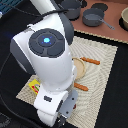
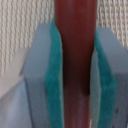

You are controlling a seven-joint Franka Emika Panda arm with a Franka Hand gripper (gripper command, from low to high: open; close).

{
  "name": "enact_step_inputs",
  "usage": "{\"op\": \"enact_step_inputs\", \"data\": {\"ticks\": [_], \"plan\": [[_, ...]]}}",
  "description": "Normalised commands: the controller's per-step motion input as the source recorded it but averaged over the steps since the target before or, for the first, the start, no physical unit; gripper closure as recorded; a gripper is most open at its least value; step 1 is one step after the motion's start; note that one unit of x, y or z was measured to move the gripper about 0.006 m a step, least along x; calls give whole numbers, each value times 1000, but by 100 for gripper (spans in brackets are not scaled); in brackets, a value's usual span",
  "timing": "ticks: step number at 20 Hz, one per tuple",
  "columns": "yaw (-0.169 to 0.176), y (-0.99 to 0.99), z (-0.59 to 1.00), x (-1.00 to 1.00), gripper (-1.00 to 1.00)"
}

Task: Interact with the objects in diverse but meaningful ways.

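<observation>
Gripper (image 2: 75,75) jaws are closed on a dark red-brown sausage (image 2: 75,55), which runs lengthwise between the two teal pads (image 2: 54,85), both pads touching its sides. In the exterior view the big white arm (image 1: 47,65) hides most of the hold; the hand sits low over the woven beige placemat (image 1: 107,65), at the mat's near edge. Taking that mat as landmark: a yellow packet with a red mark (image 1: 34,87) lies at its left edge, a round tan piece (image 1: 80,67) rests near its middle, and two utensils with orange-brown handles lie beside that piece. Judging by its smooth, slightly glossy skin, the held sausage is likely light, stiff plastic and a little slippery, so a grip across the mid-length, as here, seems the safest hold against pivoting
</observation>
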Motion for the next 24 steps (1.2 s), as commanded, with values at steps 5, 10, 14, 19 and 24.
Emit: {"op": "enact_step_inputs", "data": {"ticks": [5, 10, 14, 19, 24], "plan": [[154, 671, 1000, 229, 100], [114, 825, 791, 14, 100], [73, 886, 314, -184, 100], [29, 933, 127, -423, 100], [0, 1000, 209, -443, 100]]}}
